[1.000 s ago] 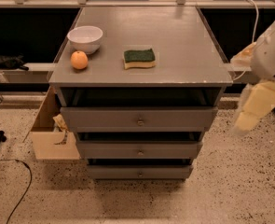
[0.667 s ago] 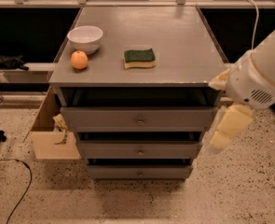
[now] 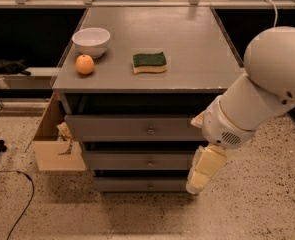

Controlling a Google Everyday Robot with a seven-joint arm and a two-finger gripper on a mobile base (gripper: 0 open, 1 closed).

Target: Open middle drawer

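The arm (image 3: 257,104) has swung in from the right and dropped lower; its end effector (image 3: 199,176) now hangs before the right end of the middle drawer (image 3: 127,161), apparently not touching it.

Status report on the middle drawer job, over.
Gripper low, at right end of middle drawer. Drawer looks shut, knob untouched. Nothing between gripper and knob.

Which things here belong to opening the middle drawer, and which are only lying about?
For the job: middle drawer; its knob; gripper, low, at the drawer's right end.
Lying about: bowl; orange; sponge; cardboard box.
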